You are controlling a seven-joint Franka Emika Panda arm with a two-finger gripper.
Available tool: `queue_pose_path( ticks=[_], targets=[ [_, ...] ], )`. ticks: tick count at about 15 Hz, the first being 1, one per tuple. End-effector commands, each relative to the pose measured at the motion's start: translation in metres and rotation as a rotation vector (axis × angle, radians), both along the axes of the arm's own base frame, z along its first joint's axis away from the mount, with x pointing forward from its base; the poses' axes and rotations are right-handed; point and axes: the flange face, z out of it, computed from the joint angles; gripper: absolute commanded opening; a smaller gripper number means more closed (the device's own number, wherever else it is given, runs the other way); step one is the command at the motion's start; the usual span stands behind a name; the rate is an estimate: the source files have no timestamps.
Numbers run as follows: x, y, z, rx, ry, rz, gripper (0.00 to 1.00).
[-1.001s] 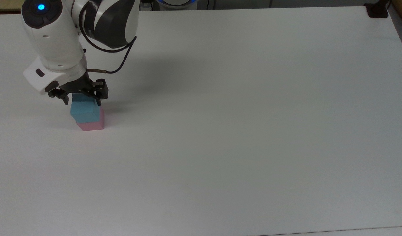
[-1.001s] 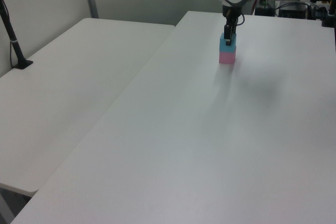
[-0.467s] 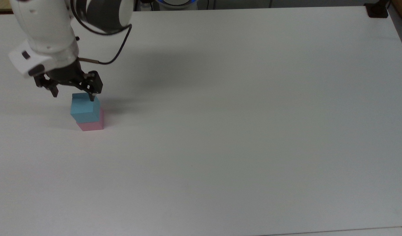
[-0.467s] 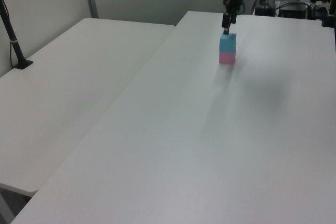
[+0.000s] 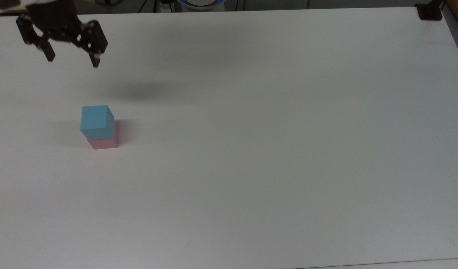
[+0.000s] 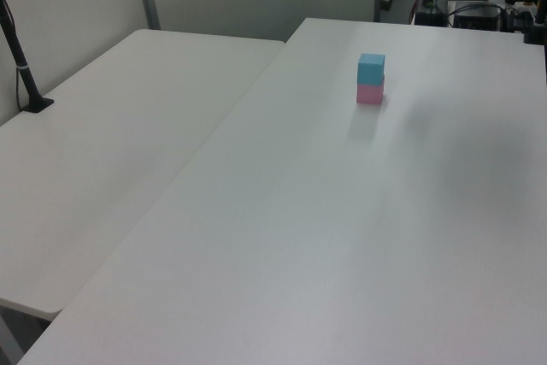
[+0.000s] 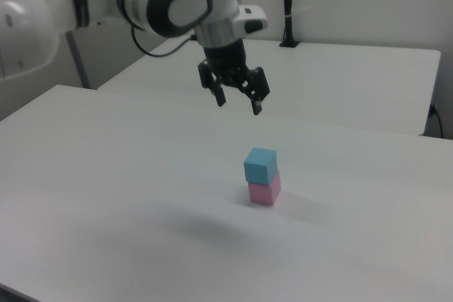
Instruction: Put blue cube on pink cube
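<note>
A blue cube (image 5: 96, 121) sits on top of a pink cube (image 5: 105, 141) on a white table (image 5: 273, 149), toward the middle left of the top view. The blue cube is turned slightly and overhangs the pink one a little rather than lining up flush. The robot's gripper (image 5: 72, 59) hangs in the upper left corner of the top view, well above and apart from the stack, its two black fingers spread and empty.

The stacking looks done. The main risk now is a toppled stack: with the top cube offset, a low sweep of the arm across it, or a bump to the table, could knock it off.

The table around the stack is bare, with wide room toward the top view's right and bottom. The stack stands well in from every table edge.
</note>
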Motion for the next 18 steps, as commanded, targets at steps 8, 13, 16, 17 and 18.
queue_pose_path(
  ticks=[8, 13, 16, 17, 18],
  targets=[
    [-0.105, 0.031, 0.028, -0.017, 0.264, 0.048, 1.0],
    [-0.083, 0.123, 0.029, 0.006, 0.243, 0.056, 1.0],
    [-0.076, 0.16, 0.033, 0.11, 0.193, 0.102, 1.0],
    [-0.073, 0.167, 0.037, 0.106, 0.174, 0.097, 1.0],
    [-0.071, 0.166, 0.042, 0.103, 0.159, 0.069, 1.0]
  ],
)
